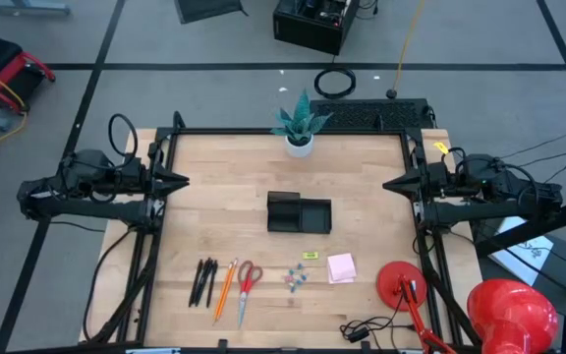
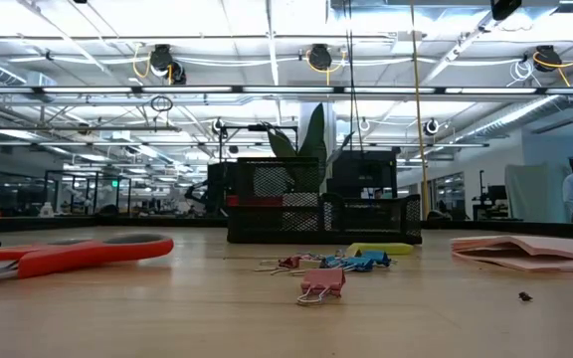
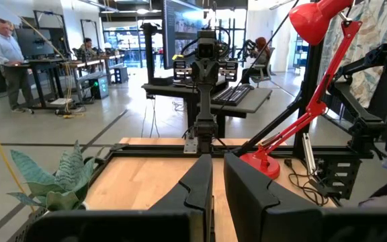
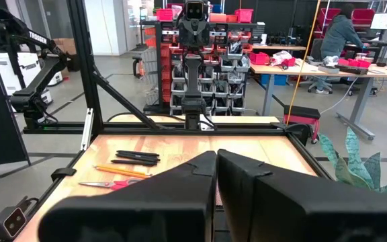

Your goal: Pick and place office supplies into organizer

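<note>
The black two-compartment organizer (image 1: 299, 212) stands at mid-table. Along the near edge lie black pens (image 1: 204, 282), an orange pencil (image 1: 226, 290), red-handled scissors (image 1: 247, 285), small pale clips (image 1: 296, 278), a tiny yellow piece (image 1: 310, 256) and a pink sticky-note pad (image 1: 341, 266). All of them lie flat on the wood. My left gripper (image 1: 180, 181) hovers level at the table's left edge, far from all of them, its fingers nearly together with nothing between. My right gripper (image 1: 391, 183) hovers level at the right edge, shut and empty. The low view shows the scissors (image 2: 78, 254), clips (image 2: 316, 270) and pad (image 2: 530, 251) in front of the organizer (image 2: 321, 214).
A white plant pot (image 1: 299, 146) stands at the table's far edge, behind the organizer. A red lamp's base (image 1: 401, 280) sits at the near right beside the pad, with its head (image 1: 504, 310) off the corner and a black cable (image 1: 367, 329) nearby. People work at desks in the room beyond.
</note>
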Robot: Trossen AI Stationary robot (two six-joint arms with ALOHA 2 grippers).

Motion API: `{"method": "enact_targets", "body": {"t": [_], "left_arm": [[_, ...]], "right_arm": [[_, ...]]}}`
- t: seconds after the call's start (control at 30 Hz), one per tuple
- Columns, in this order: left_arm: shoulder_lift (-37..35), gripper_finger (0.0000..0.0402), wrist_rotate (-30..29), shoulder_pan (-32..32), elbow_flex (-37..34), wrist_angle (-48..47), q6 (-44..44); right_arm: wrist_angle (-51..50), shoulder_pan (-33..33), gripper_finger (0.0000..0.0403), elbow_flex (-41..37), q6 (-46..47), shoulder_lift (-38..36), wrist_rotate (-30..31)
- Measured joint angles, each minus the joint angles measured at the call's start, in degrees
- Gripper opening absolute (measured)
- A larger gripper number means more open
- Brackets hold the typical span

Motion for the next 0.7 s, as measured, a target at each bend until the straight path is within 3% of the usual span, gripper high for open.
{"method": "enact_targets", "body": {"t": [0.5, 0.7], "left_arm": [[0.02, 0.0047, 0.01, 0.0, 0.0, 0.66, -0.05], [0.17, 0.0047, 0.02, 0.02, 0.0, 4.66, -4.57]], "right_arm": [[0.05, 0.01, 0.0009, -0.01, 0.0, 0.02, 0.0], [1.63, 0.01, 0.0009, 0.0, -0.38, 0.01, 0.0]]}}
